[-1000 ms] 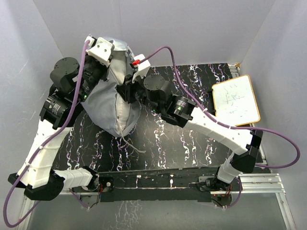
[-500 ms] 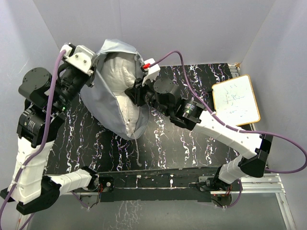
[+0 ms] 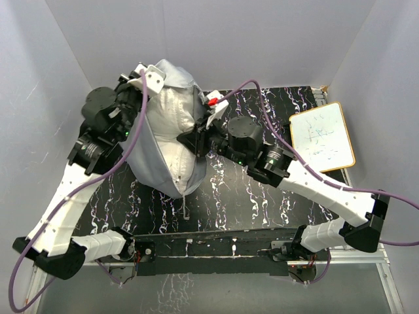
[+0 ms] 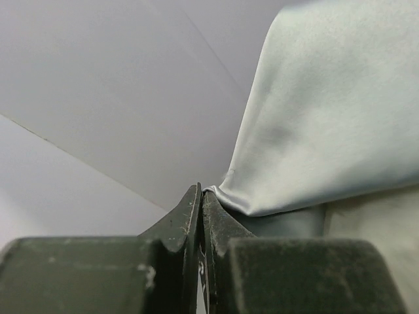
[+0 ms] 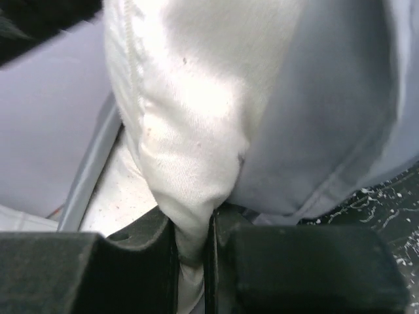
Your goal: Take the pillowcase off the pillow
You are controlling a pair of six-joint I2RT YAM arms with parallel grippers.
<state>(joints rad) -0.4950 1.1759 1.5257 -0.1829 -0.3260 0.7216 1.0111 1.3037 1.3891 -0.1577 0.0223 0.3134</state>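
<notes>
The grey pillowcase (image 3: 147, 154) hangs lifted over the table's left half, open along its front. The off-white pillow (image 3: 175, 134) shows inside the opening. My left gripper (image 3: 159, 73) is shut on the pillowcase's top edge, high near the back wall; the pinched grey fabric (image 4: 314, 124) shows in the left wrist view at my left gripper (image 4: 200, 196). My right gripper (image 3: 196, 134) is shut on a fold of the pillow's white cloth (image 5: 196, 131); in the right wrist view the fold sits in my right gripper (image 5: 195, 226), with grey pillowcase (image 5: 334, 111) beside it.
A small whiteboard (image 3: 322, 136) lies at the table's right edge. The black marbled table (image 3: 262, 203) stretches below and right of the pillow. Grey walls (image 3: 262, 39) enclose the back and sides. A thread (image 3: 185, 206) dangles from the pillow's lower tip.
The left arm swung out to the left, then back right with the pillowcase. The right gripper shifted right and down on the pillow. More white pillow shows in the opening.
</notes>
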